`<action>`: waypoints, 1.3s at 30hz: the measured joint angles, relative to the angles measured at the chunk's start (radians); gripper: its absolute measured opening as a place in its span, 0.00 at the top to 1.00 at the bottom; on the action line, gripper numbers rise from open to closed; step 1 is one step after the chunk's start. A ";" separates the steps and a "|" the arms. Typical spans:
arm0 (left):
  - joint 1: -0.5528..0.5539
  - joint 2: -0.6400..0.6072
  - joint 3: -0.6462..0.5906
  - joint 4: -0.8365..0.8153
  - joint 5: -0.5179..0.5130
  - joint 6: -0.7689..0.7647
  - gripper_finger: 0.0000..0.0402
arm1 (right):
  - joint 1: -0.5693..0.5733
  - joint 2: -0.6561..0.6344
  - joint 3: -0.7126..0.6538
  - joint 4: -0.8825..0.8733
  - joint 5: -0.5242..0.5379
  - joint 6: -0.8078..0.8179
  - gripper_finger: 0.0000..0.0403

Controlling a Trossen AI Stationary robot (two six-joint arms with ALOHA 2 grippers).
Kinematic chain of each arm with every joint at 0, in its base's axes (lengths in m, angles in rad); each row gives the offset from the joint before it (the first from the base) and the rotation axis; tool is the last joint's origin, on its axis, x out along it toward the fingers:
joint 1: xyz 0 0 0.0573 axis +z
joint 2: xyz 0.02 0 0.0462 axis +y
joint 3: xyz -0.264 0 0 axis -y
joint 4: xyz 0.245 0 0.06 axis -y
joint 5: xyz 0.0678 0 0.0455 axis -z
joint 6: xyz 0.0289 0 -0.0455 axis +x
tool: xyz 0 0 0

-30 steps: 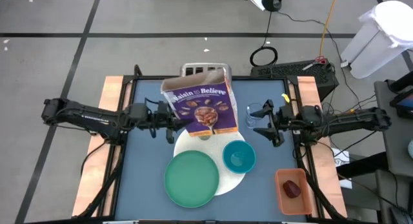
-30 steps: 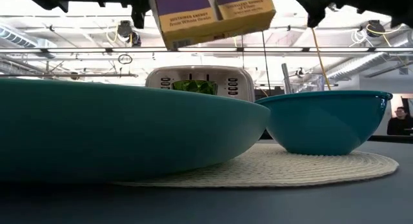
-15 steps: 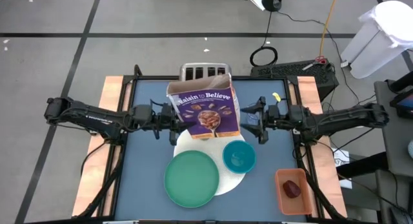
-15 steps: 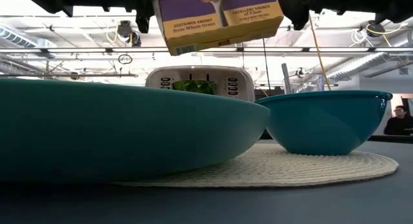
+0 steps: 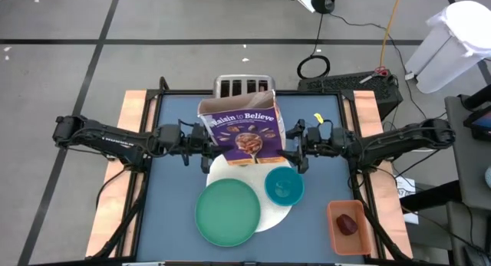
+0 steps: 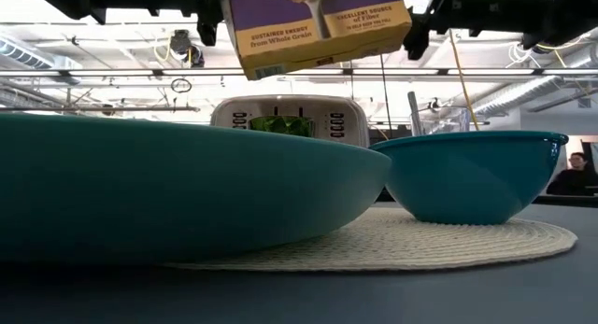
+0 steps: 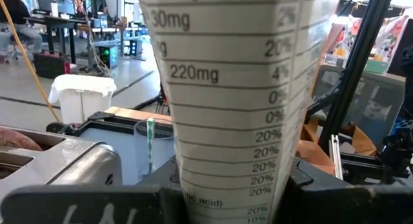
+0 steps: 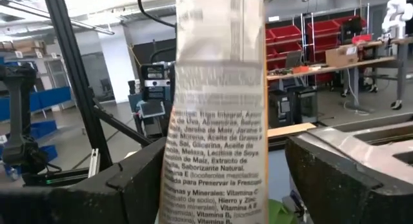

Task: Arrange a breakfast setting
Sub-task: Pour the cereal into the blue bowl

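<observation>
My left gripper (image 5: 205, 144) is shut on the purple cereal box (image 5: 242, 131) and holds it high over the white round disc (image 5: 270, 214). My right gripper (image 5: 294, 148) is open at the box's right side. In the right wrist view its fingers (image 8: 132, 179) stand on either side of the box's narrow panel (image 8: 216, 133); I cannot tell whether they touch it. The green plate (image 5: 227, 212) and the teal bowl (image 5: 284, 185) rest on the disc. The clear glass (image 6: 439, 119) stands behind the bowl. The dark red fruit (image 5: 347, 224) lies in an orange tray. My left gripper pinches the box between its two fingers (image 7: 84, 204), which lie on the two broad faces beside the narrow nutrition panel (image 7: 226, 140). The fingers come in level from the table's left. The box is lifted clear of the table, its bottom (image 6: 313, 30) slightly tilted.
The silver toaster (image 5: 243, 85) stands at the far edge behind the box, with something green (image 6: 280, 125) low in front of it. The orange tray (image 5: 335, 234) is at the near right corner. A person (image 6: 579, 170) sits in the room beyond.
My right gripper has moved toward the table's left, from beside the glass to the box's right side, and stays open. My left gripper has hardly moved, and the box now stands straighter than before.
</observation>
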 joint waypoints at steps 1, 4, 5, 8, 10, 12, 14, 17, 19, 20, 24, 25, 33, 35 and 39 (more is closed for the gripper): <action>0.000 0.000 0.000 0.000 0.000 0.001 0.72 | 0.000 0.016 0.000 0.018 0.000 0.009 0.26; 0.000 0.000 0.000 0.000 0.000 0.002 0.72 | 0.000 0.062 0.000 0.092 0.000 0.024 0.26; 0.000 0.000 0.000 0.000 0.000 0.004 0.72 | 0.000 0.073 0.000 0.111 -0.001 0.024 0.26; 0.000 0.000 0.000 0.000 0.000 0.008 0.72 | -0.003 0.094 0.000 0.142 -0.036 0.024 0.29; 0.000 0.000 0.000 0.000 0.001 0.013 0.72 | -0.005 0.101 0.000 0.143 -0.068 0.027 0.32; 0.000 0.000 0.000 0.000 0.005 0.029 0.72 | -0.005 0.109 0.000 0.147 -0.078 0.042 0.36; 0.000 0.000 0.000 0.000 0.006 0.035 0.72 | -0.005 0.117 0.000 0.147 -0.077 0.061 0.41; 0.000 0.000 0.000 -0.002 0.004 0.037 0.72 | -0.006 0.122 0.000 0.148 -0.075 0.073 0.48; 0.000 0.000 0.000 -0.003 0.004 0.049 0.72 | -0.006 0.126 0.000 0.149 -0.074 0.070 0.53; 0.000 0.000 0.000 -0.003 0.004 0.056 0.72 | -0.006 0.126 0.000 0.151 -0.072 0.069 0.55; 0.000 0.000 0.000 0.002 0.004 0.078 0.72 | -0.006 0.126 0.000 0.162 -0.072 0.068 0.62; 0.000 0.000 0.000 0.003 0.004 0.079 0.72 | -0.006 0.126 0.000 0.165 -0.072 0.068 0.64; 0.002 0.000 0.000 0.006 0.001 0.078 0.70 | -0.006 0.126 0.000 0.174 -0.073 0.068 0.67; 0.002 0.000 0.000 0.006 0.000 0.078 0.70 | -0.006 0.126 0.000 0.175 -0.073 0.068 0.67; 0.002 0.000 0.000 0.006 -0.003 0.053 0.67 | -0.006 0.126 0.000 0.177 -0.074 0.069 0.67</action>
